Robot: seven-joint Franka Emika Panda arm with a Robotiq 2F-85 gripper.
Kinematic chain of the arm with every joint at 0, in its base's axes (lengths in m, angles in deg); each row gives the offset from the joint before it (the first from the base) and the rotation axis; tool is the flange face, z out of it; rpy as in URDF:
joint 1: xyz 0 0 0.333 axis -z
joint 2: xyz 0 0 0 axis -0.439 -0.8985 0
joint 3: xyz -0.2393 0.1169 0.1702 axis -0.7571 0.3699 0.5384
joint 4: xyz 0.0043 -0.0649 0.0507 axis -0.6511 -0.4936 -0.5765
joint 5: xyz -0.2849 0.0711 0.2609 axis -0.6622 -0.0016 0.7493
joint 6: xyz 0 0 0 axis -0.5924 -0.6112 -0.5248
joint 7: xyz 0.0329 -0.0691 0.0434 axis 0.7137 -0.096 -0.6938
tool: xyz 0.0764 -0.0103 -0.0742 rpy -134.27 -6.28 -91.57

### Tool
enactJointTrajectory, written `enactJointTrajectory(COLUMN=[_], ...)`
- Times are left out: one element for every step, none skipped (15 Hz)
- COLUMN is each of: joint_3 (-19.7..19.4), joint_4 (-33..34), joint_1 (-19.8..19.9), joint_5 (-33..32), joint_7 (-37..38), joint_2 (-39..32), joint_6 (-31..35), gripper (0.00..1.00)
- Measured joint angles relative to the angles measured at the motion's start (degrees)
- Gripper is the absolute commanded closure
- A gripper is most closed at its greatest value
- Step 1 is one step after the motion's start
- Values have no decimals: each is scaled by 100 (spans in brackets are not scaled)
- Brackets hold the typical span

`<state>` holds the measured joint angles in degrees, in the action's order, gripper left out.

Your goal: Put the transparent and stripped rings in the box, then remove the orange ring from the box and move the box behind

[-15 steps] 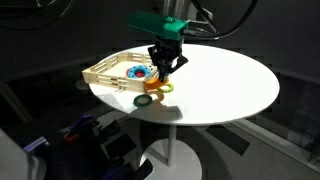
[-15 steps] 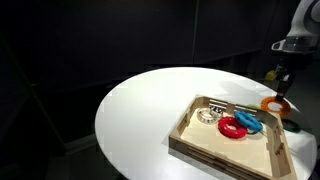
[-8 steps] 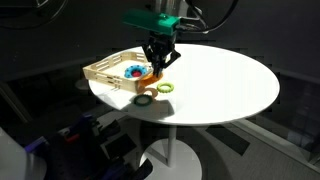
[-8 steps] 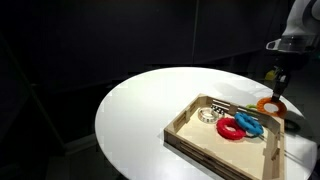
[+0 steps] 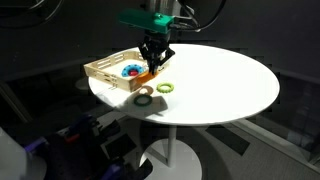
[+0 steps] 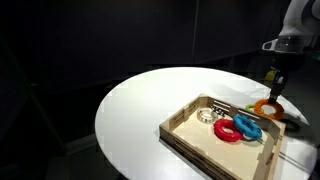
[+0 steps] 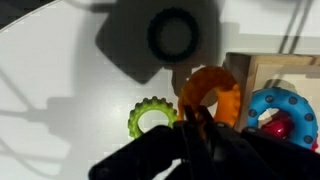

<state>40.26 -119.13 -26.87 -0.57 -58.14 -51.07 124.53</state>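
Your round white worktop point(image 5: 230, 80) fills the middle of both exterior views, and the wooden box point(image 6: 188, 124) sits on it toward the lower right of an exterior view. The claw point(image 5: 155, 63) hangs at the box's edge, pinched closed on the orange ring point(image 7: 208, 76), as far as the dim wrist view lets you judge. That ring sits just outside the box wall. Inside the box lie a blue ring point(image 7: 285, 100), a red ring point(image 6: 228, 131) and a clear ring point(image 6: 207, 116). Outside on the worktop, a green ring point(image 7: 152, 103) rests near the dark ring point(image 7: 154, 35).
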Motion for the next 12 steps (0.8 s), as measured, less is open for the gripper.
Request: enactJointTrajectory(joint_3=[16, 29, 42, 58, 77, 99, 120, 132, 134, 133, 127, 116], joint_4=[-6, -15, -26, -39, -51, -60, -68, -73, -76, -77, -77, -79], joint_1=[-21, -49, -77, -104, -126, -144, -156, -165, -169, -169, -164, -151], joint_5=[6, 9, 13, 19, 36, 51, 64, 76, 78, 78, 78, 78], joint_7=[0, 0, 0, 0, -1, -2, -2, -2, -2, -2, -2, -2], joint_2=[0, 0, 0, 0, 0, 0, 0, 0, 0, 0, 0, 2], joint_6=[0, 0, 0, 0, 0, 0, 0, 0, 0, 0, 0, 0], gripper=[96, 96, 96, 96, 96, 96, 96, 96, 96, 96, 96, 96])
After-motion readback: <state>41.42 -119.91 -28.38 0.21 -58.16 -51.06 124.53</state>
